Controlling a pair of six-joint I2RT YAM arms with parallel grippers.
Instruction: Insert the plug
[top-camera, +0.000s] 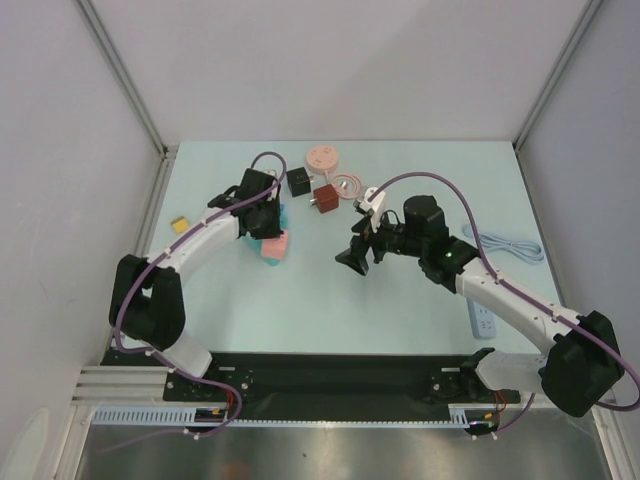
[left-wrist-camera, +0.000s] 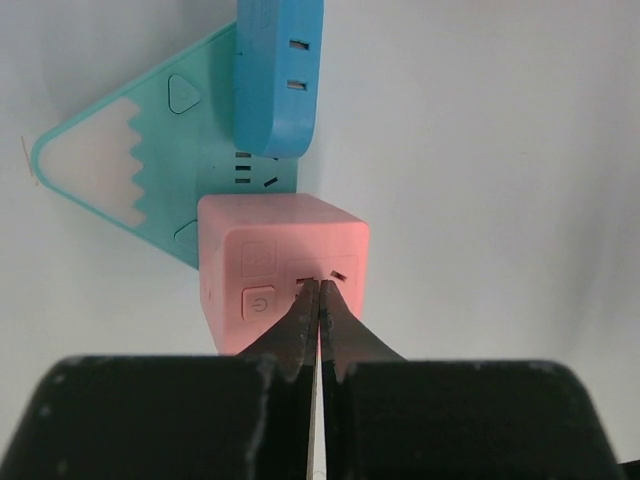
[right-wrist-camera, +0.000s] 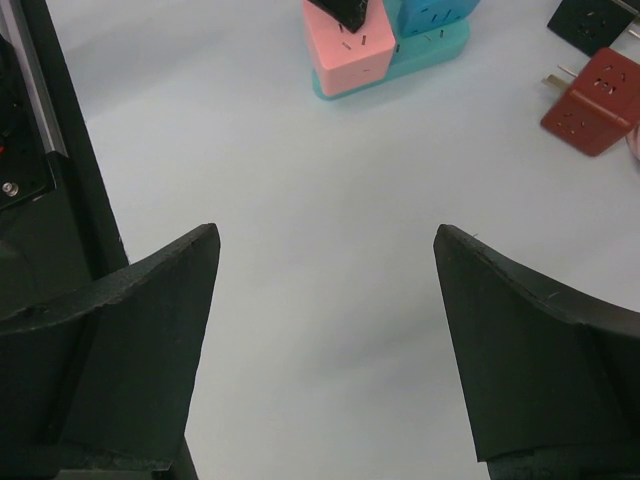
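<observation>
Bracing step, likely: left tool (left-wrist-camera: 319, 290) clenched on nothing, tips pressing the pink plastic cube socket (left-wrist-camera: 283, 262). Right tool (right-wrist-camera: 325, 240) spread wide, empty, hovering over the pale counter (right-wrist-camera: 250, 130). Dark red cube plug with metal prongs (right-wrist-camera: 592, 88) lies ahead-right, well apart. Next: reach it, grip, align prongs to slots.

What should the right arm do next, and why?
Probably reach toward the red plug: the right gripper is open and empty above the table, while the shut left gripper rests on the pink socket cube.
</observation>
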